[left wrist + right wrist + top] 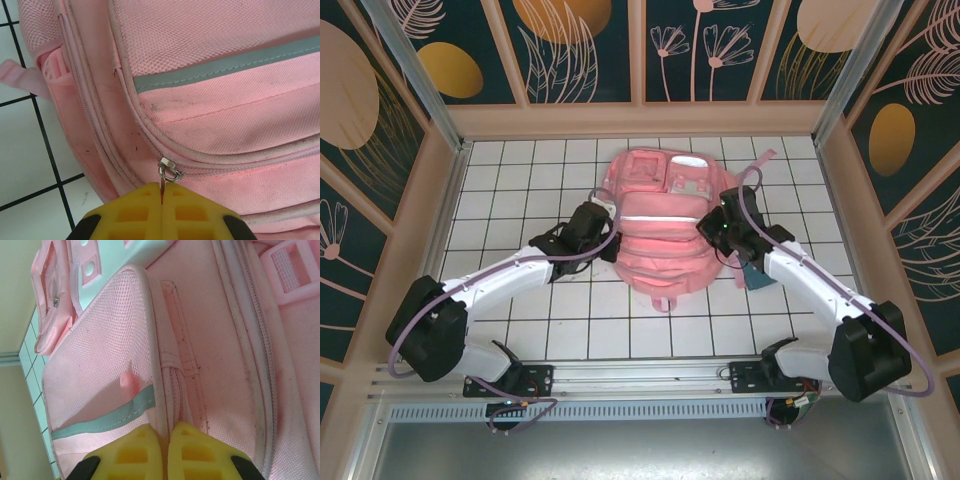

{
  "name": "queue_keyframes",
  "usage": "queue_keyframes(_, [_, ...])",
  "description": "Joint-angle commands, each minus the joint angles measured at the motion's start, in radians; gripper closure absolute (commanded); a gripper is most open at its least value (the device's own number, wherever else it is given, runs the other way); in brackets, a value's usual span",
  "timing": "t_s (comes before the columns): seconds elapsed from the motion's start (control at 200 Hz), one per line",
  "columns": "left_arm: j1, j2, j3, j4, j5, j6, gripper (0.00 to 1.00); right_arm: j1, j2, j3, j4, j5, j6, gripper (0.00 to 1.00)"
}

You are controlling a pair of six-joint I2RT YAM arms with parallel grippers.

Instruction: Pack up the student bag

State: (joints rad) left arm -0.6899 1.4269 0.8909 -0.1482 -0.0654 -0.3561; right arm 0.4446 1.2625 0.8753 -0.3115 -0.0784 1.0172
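Backdrop: white gridded surface (530,325) is sitting inside patterned walls.
Left hand (161,202): pressed together, is pinching the metal zipper pull (165,175).
Right hand (165,440): is squeezing the mesh pocket (100,380) edge.
Bag: student bag (660,250) is lying flat mid-surface, between both hands.

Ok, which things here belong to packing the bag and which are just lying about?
In the job: student bag; its zipper pull, pinched in the shut left gripper; right gripper, shut on the bag's mesh pocket edge.
Lying about: dark blue item by the right arm, mostly hidden, untouched.
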Motion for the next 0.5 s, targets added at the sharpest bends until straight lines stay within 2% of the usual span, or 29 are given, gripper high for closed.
queue_keyframes(0.0, [0.051,0.009,0.025,-0.046,-0.115,-0.051,1.0,-0.029,0.047,0.068,0.058,0.051,-0.074,1.0])
queue_keyframes(0.14, [0.101,0.062,0.069,-0.056,-0.162,-0.114,1.0,-0.037,0.128,0.115,0.093,-0.02,-0.141,1.0])
queue_keyframes(0.29, [0.128,0.039,0.042,-0.067,-0.187,-0.139,1.0,-0.038,0.245,0.201,0.099,-0.112,-0.24,0.99])
queue_keyframes(0.4, [0.134,0.009,0.009,-0.086,-0.185,-0.139,1.0,-0.037,0.285,0.251,0.061,-0.151,-0.322,0.7])
queue_keyframes(0.495, [0.134,-0.013,-0.007,-0.099,-0.15,-0.138,0.69,-0.04,0.255,0.266,0.004,-0.108,-0.373,0.45])
